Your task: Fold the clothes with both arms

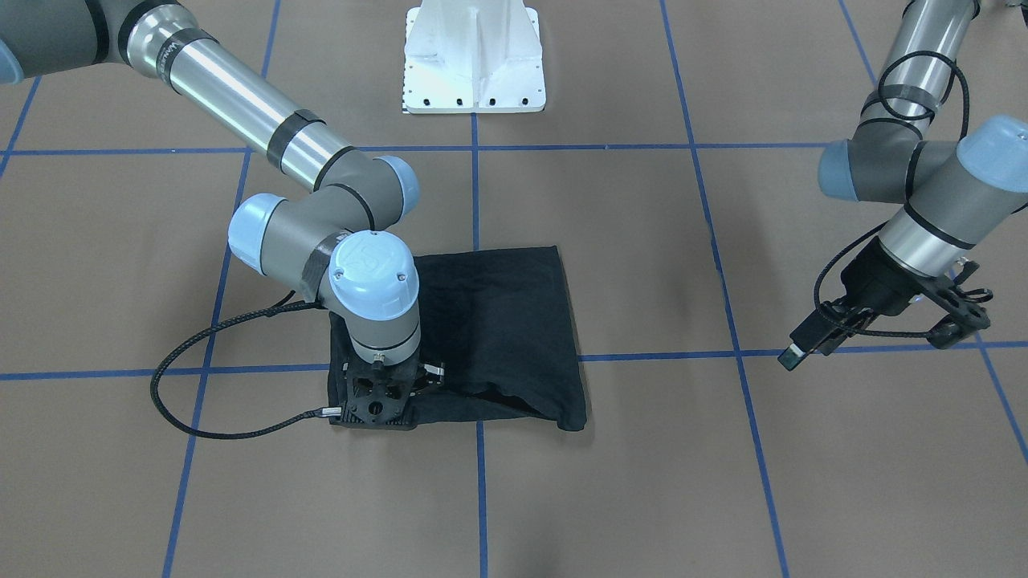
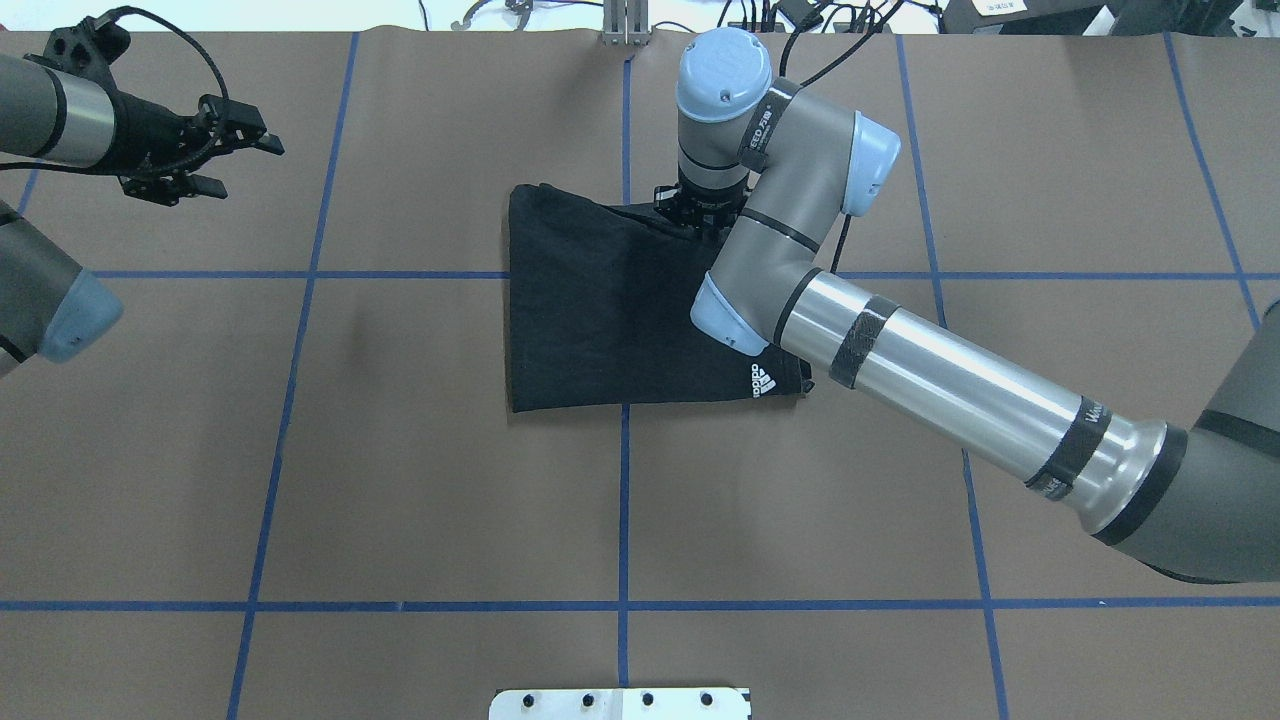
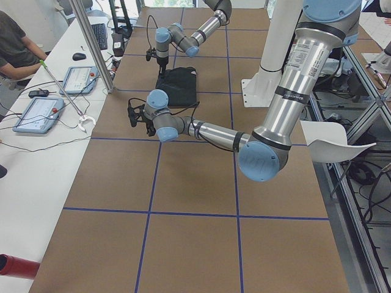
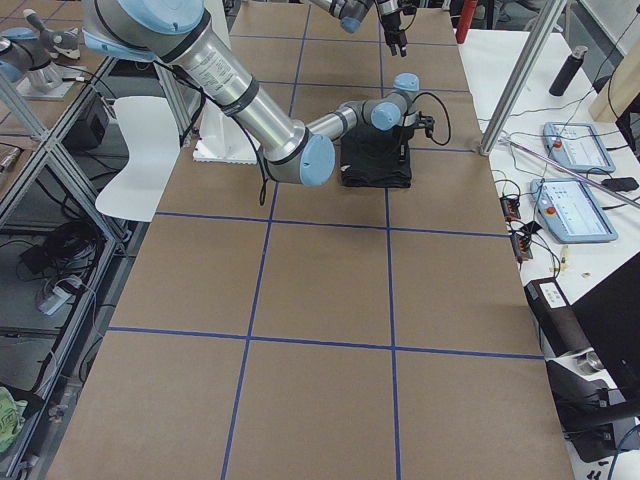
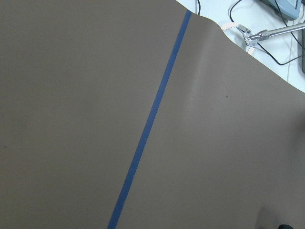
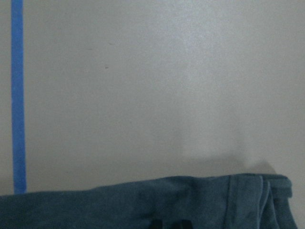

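The black T-shirt (image 2: 590, 310) lies folded into a skewed rectangle at the middle of the overhead view, flat on the brown bench (image 2: 400, 480). A small white logo (image 2: 763, 381) shows at its lower right corner. The right gripper (image 2: 700, 212) stands on its upper right edge; whether its jaws pinch cloth cannot be told. The left gripper (image 2: 245, 165), at upper left, has its jaws spread.

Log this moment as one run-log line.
T-shirt: black, folded, lying flat | right arm: jaws down at shirt's far edge, grip unclear | left arm: off to the side, jaws open, empty
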